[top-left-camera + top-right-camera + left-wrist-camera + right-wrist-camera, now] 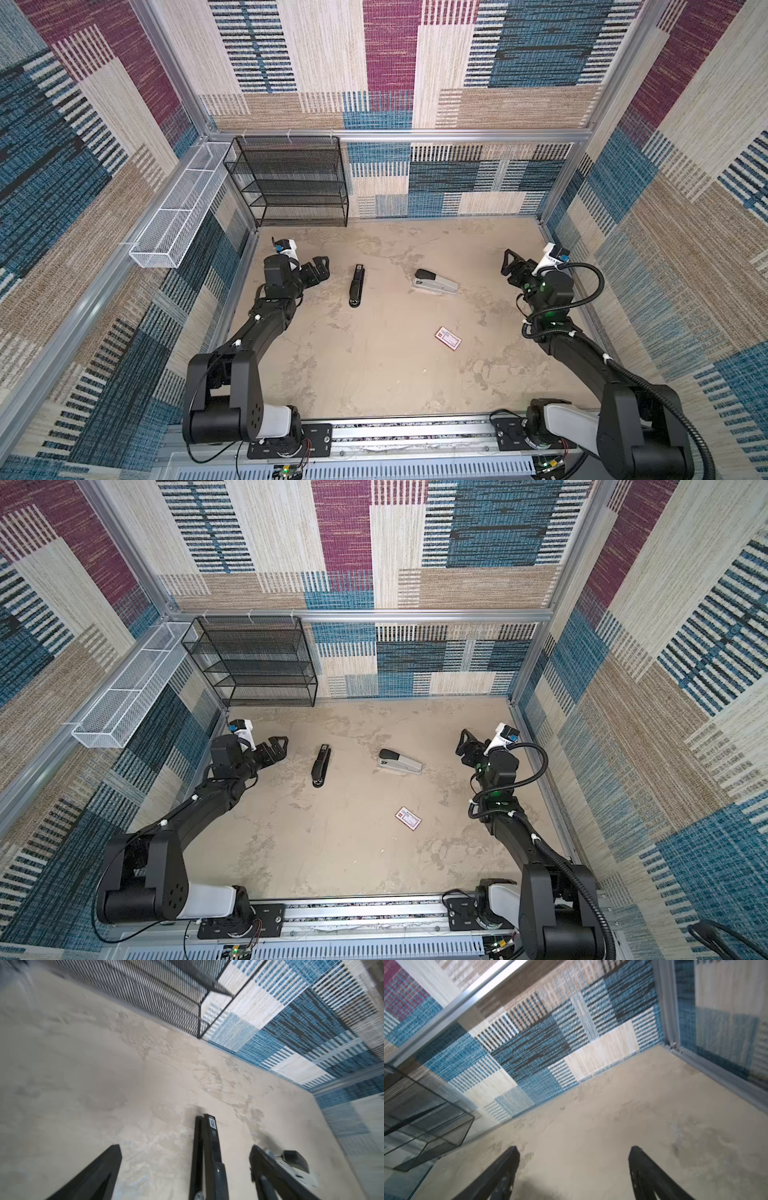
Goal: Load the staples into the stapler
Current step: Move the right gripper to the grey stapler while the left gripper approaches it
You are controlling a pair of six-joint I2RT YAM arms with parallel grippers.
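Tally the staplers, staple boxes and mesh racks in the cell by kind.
Staplers: 2, the black stapler and the grey stapler
Staple boxes: 1, the staple box
Mesh racks: 2, the black shelf and the white basket
Total: 5

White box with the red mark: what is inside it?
The white box lies flat on the table, showing only its printed top. Nothing inside it is visible; any contents are covered by the cardboard.
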